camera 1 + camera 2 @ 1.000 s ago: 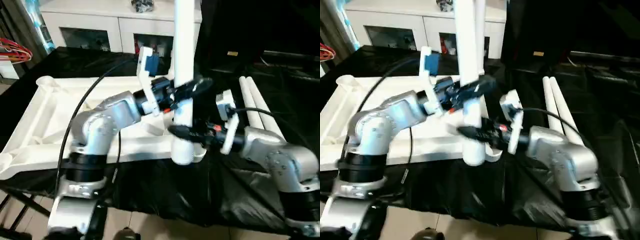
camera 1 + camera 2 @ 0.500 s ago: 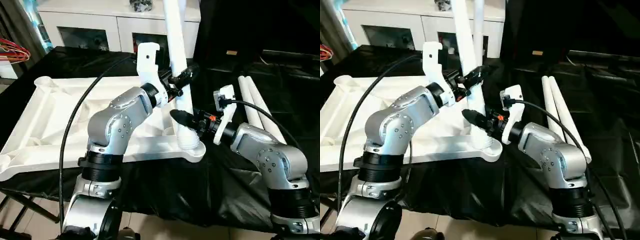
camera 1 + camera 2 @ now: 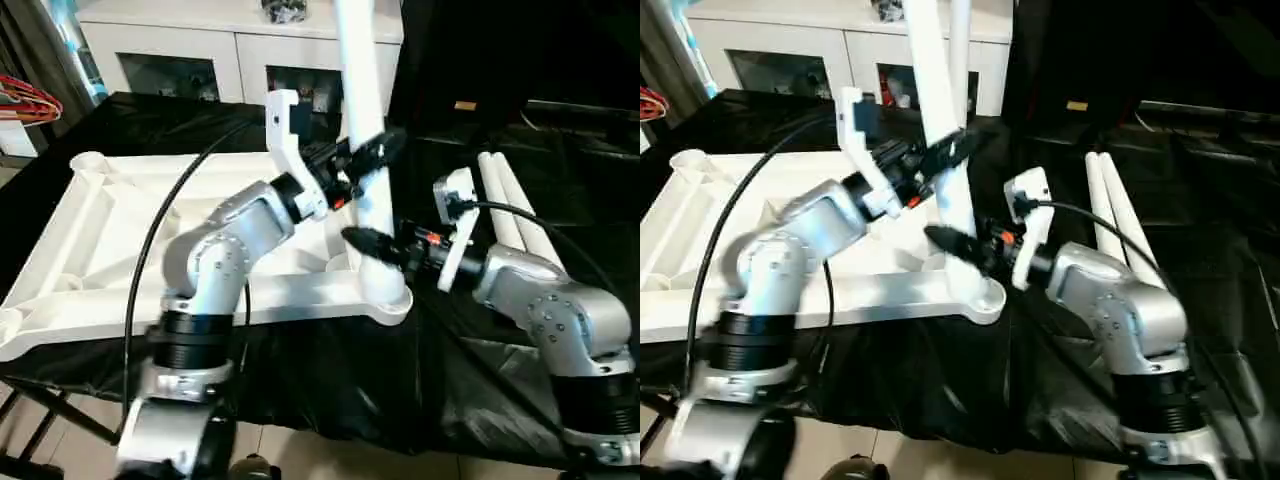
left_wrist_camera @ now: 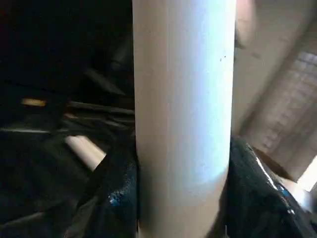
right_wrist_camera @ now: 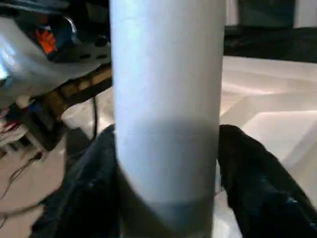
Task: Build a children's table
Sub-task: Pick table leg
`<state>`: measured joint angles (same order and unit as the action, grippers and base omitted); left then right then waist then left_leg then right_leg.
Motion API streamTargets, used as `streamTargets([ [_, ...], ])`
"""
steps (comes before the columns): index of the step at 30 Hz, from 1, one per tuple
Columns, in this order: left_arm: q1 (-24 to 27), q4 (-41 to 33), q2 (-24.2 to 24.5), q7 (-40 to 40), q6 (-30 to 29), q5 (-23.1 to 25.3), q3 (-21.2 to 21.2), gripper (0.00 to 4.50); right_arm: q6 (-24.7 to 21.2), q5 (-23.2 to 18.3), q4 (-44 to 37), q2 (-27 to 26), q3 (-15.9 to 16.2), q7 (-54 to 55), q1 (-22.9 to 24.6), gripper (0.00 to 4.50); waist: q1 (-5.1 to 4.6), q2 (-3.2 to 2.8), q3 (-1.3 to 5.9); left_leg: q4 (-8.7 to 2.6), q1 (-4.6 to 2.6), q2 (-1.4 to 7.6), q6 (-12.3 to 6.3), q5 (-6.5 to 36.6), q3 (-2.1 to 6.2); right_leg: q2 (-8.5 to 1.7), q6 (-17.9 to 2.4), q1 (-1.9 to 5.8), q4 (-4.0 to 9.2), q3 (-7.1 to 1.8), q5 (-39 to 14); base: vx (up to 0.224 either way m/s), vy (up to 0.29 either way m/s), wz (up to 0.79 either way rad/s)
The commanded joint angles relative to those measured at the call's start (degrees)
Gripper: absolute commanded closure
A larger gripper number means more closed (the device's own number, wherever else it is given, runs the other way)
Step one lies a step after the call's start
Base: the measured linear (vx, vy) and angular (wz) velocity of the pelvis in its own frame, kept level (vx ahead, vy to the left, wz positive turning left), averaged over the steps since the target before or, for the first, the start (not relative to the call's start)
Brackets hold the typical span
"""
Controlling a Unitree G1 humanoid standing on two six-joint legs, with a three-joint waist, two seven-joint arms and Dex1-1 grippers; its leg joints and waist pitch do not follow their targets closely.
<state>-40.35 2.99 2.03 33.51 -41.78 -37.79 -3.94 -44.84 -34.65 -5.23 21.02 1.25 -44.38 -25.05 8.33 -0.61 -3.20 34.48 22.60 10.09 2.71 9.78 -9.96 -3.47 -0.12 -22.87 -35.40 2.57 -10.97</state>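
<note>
One white leg [image 3: 365, 130] upright in the near corner socket [image 3: 385, 297] of the upturned table top [image 3: 90, 240], its upper end cut off, left end effector [image 3: 362, 160] seemingly clasping it, right end effector [image 3: 372, 243] flanking it lower, contact unclear, two spare legs [image 3: 510, 205] on black tabletop [image 3: 330, 370].

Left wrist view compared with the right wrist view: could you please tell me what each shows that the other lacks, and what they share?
The left wrist view adds a spare leg lying in the dark background. The right wrist view adds the table top with its raised rim, and the silver left arm. Both share the upright leg, seen close up in the middle.
</note>
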Motion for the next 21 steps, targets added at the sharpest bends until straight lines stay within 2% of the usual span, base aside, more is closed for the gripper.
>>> streamTargets([
  [1, -0.2, -1.3, 1.1, 3.4, -0.6, -1.3, 1.0, 2.65, -0.2, -0.5, 0.9, 2.1, 0.7, -3.5, 0.6, 1.30, 0.07, 0.71, 4.19, -3.62, -1.20, 2.67, -0.96, 7.3, 0.92, -4.52, -10.3, 2.95, 3.86, -2.26, -7.7, 0.000, 0.000, 0.00],
  [8, -0.8, -0.1, 4.2, 8.6, -1.9, -1.4, 3.1, 2.65, -0.3, -1.7, -0.6, 6.3, 3.1, -11.3, 1.4, 1.21, 0.15, 0.83, 4.23, -3.46, -1.15, 2.65, -1.60, 6.6, 0.87, -4.58, -10.8, 3.02, 3.80, -2.25, -7.7, 0.000, 0.000, 0.00],
  [15, -1.4, -0.2, 4.7, 10.6, -2.3, -2.1, 3.9, 2.65, 1.0, -0.2, 1.4, 6.8, 4.1, -12.2, 0.5, 1.21, 0.17, 0.87, 4.24, -3.36, -1.22, 2.67, -1.59, 6.7, 0.83, -4.67, -11.5, 2.89, 3.82, -2.27, -8.7, 0.000, 0.000, 0.00],
  [21, -1.3, -0.8, 4.6, 11.8, -2.8, -2.3, 4.7, 2.65, 1.2, 0.1, 2.3, 7.1, 4.9, -13.3, -0.1, 1.21, 0.18, 0.98, 4.21, -3.38, -1.19, 2.68, -1.69, 6.9, 0.85, -4.60, -11.3, 2.91, 3.81, -2.25, -9.4, 0.000, 0.000, 0.00],
])
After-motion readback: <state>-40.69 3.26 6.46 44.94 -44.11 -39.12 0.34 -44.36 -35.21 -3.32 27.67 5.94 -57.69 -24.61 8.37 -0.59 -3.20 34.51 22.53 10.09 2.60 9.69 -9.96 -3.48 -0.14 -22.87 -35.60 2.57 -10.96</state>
